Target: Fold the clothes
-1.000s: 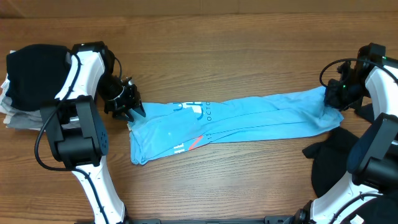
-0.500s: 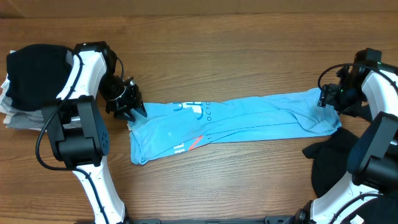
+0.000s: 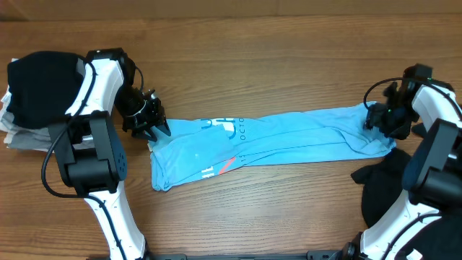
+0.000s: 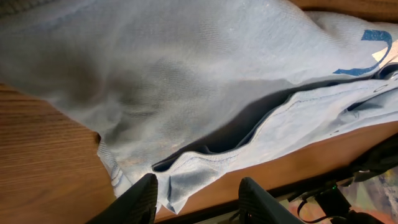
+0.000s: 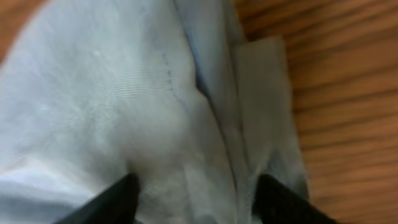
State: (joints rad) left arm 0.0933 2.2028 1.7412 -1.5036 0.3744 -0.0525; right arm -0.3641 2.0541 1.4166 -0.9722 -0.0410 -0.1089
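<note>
The clothes here are chiefly a sky-blue T-shirt (image 3: 289, 141), lying on the wooden table as a long folded strip with white and red print near its left end. My left gripper (image 3: 153, 130) sits at the strip's upper left corner. In the left wrist view it (image 4: 198, 202) is open, and a corner of the shirt (image 4: 186, 81) lies loose between the fingers (image 4: 138, 200). My right gripper (image 3: 374, 123) rests over the strip's right end. In the right wrist view it (image 5: 196, 199) stands open, its dark fingers (image 5: 112, 202) astride the shirt (image 5: 124, 93).
A black garment (image 3: 40, 83) sits on a pile of pale cloth at the far left. Another black garment (image 3: 390, 188) lies at the lower right, just below the shirt's right end. Bare wood (image 3: 253, 65) runs behind the shirt.
My right gripper has opened and let go of the shirt's right end. It has shifted left and slightly toward the front, onto the cloth. The left arm has not moved.
</note>
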